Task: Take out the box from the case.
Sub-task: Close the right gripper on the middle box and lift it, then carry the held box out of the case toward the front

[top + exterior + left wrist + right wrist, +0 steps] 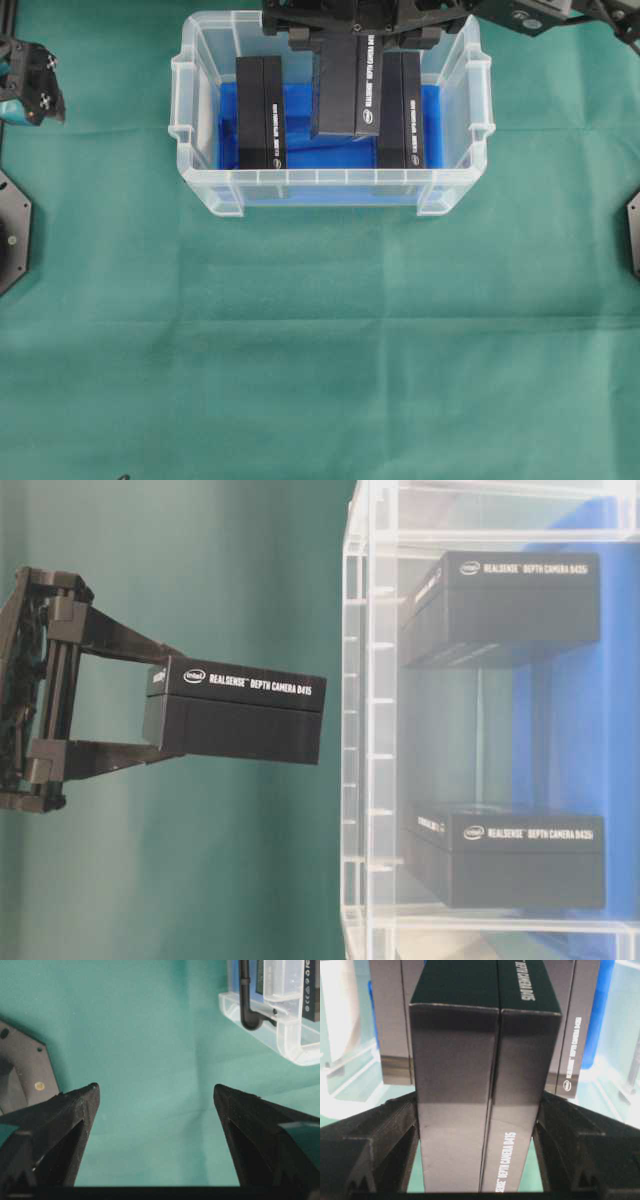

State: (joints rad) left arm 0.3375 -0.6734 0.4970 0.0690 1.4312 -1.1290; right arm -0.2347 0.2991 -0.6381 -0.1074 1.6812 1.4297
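1. The left gripper [30, 85] sits at the far left edge of the overhead view, well apart from the case [200, 185]. Its jaws stand wide with only green cloth [150, 1060] between them, holding nothing — it looks parked out of the way so the other arm has room.

2. The left box [262, 112] stands on edge on the blue lining [300, 105], near the case's left wall; it looks untouched.

3. The middle box [347, 85] is the one being taken. The right gripper [477, 1160] has its fingers [385, 1135] pressed against the box's two broad sides at one end. The table-level view shows this box clear of the case's rim — so I judge it lifted out, hanging above the case but not yet set down anywhere.

4. The right box [402, 110] stands near the right wall, close beside the lifted one in the overhead view.

5. Hard to make out: the right arm is cut off at the top of the overhead view, the table-level view appears turned on its side, and the translucent walls blur the lower edges of the boxes inside.
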